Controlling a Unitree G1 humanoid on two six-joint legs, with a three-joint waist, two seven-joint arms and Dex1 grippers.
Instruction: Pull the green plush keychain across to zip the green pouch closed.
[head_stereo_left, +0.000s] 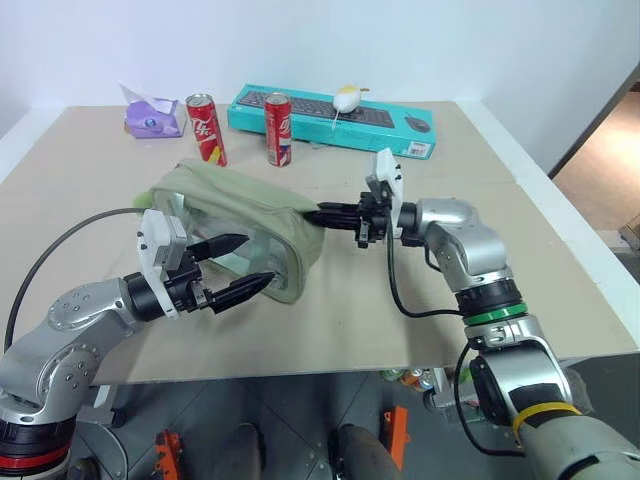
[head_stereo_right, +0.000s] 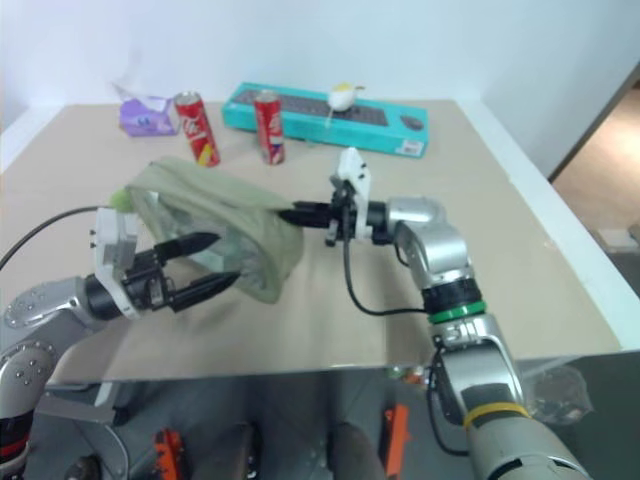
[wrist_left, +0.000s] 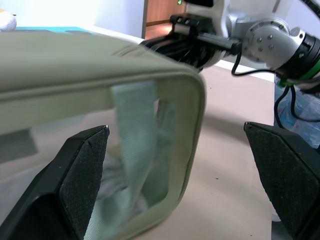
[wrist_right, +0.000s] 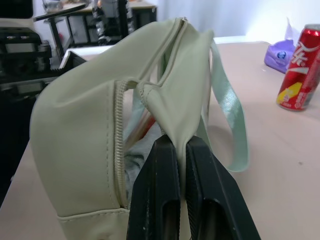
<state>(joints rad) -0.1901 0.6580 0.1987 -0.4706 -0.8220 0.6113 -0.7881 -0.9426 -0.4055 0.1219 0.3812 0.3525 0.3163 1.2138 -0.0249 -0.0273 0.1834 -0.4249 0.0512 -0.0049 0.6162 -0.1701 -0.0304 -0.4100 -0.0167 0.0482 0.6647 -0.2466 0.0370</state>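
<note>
The green pouch (head_stereo_left: 245, 205) lies on the table left of the middle, its clear side window facing me. My right gripper (head_stereo_left: 322, 215) reaches in level from the right and is shut on a fold of fabric at the pouch's right end (wrist_right: 170, 107), beside the zipper (wrist_right: 119, 150). My left gripper (head_stereo_left: 240, 266) stands open at the pouch's near corner; one finger (wrist_left: 82, 170) is in front of the window and the other is off to the side. A small light-green bit (head_stereo_right: 121, 197) at the pouch's left end looks like the green plush keychain.
Two red cans (head_stereo_left: 207, 128) (head_stereo_left: 278, 128) stand just behind the pouch. Further back lie a teal keyboard box (head_stereo_left: 400, 130) with a pale round object (head_stereo_left: 346, 98) on it and a purple tissue pack (head_stereo_left: 152, 118). The table's front edge (head_stereo_left: 330, 362) is close.
</note>
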